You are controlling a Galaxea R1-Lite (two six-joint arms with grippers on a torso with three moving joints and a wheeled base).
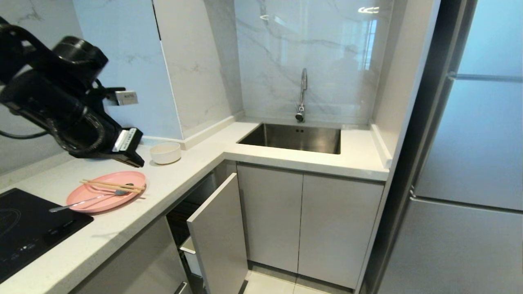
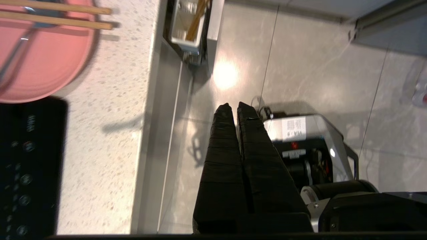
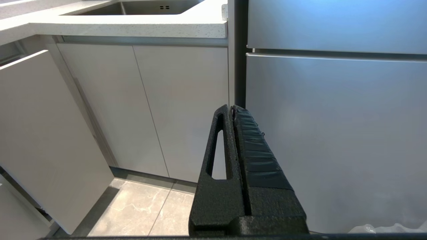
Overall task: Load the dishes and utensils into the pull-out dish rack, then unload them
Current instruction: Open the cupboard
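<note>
- Spanning the left of the head view, the counter (image 1: pixel 171 179) carries everything to be loaded — a black cooktop (image 1: pixel 28 228) sits at its near end and the sink (image 1: pixel 294 139) lies round the corner, well apart from the dishes.
- Below the counter edge the dish rack (image 1: pixel 216 237) stands pulled out, its pale front panel angled into the room; the left wrist view looks down into its white utensil cup (image 2: pixel 186 23), where something wooden seems to stand already, though I cannot tell what.
- Nothing of the task's own set shows in the rack, so I judge loading has barely begun — the reach toward the first item is the step in hand.
- The left arm hangs high over the counter; its hand (image 2: pixel 237 108) is clenched and empty, with its fingertips over the floor beyond the counter edge.
- The right hand (image 3: pixel 232 108) is parked low before the cabinet doors, clenched on nothing.
- The pink plate (image 1: pixel 107 191) lies flat near the cooktop.
- The cream bowl (image 1: pixel 165 152) sits upright farther back, apart from the plate.
- The chopsticks (image 1: pixel 114 185) lie across the plate, side by side.
- The spoon (image 1: pixel 88 200) rests on the plate too, its handle pointing out over the rim toward the cooktop.
- Next, the left hand would need to spread its fingers, swing back over the plate and come down — probably on the thin utensils first, since they block lifting the plate cleanly.
</note>
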